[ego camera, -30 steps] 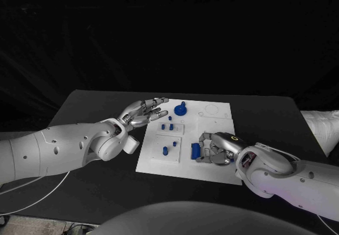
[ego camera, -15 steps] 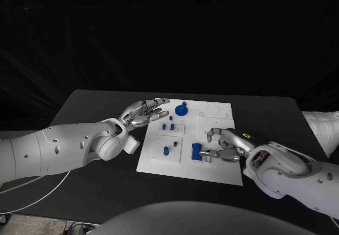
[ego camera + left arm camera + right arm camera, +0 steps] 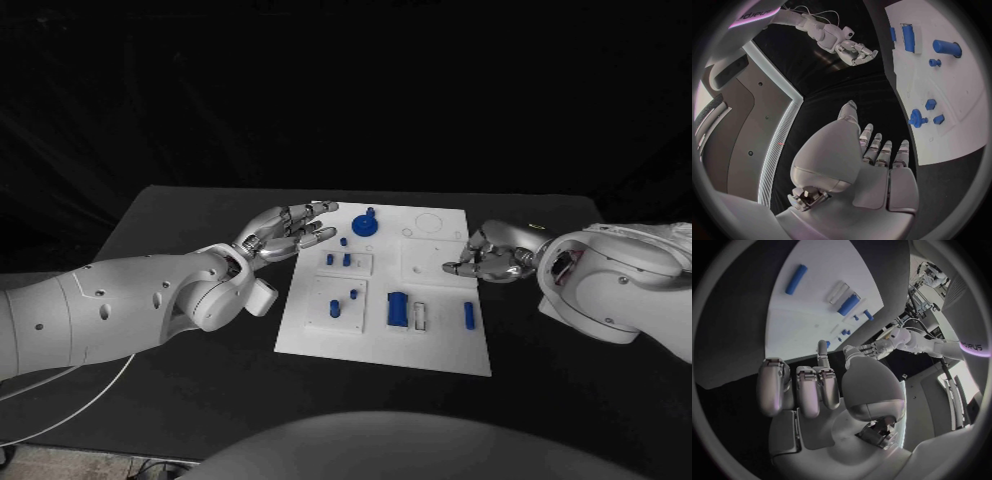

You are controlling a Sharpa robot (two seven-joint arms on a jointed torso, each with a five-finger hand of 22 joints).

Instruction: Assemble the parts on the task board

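The white task board [image 3: 433, 345] lies mid-table. On it are a round blue part [image 3: 366, 223] at the far edge, small blue pegs [image 3: 339, 260], a blue block [image 3: 398, 308] and a blue bar [image 3: 469, 314] lying flat near the right edge. My left hand [image 3: 296, 228] hovers over the board's far left corner with its fingers spread and nothing in them. My right hand [image 3: 490, 258] hangs just off the board's right edge, fingers loosely bent, holding nothing. The right wrist view shows the bar [image 3: 796, 279] and block [image 3: 849, 304] beyond that hand [image 3: 804, 390].
The black table [image 3: 188, 215] runs wide on both sides of the board. A white cloth-like thing [image 3: 656, 250] lies at the table's far right edge. My left forearm [image 3: 144, 300] stretches over the table's left part.
My right hand has lifted off the board's near right area and drawn back past its right edge. The blue bar now lies uncovered there. The left hand has barely moved.
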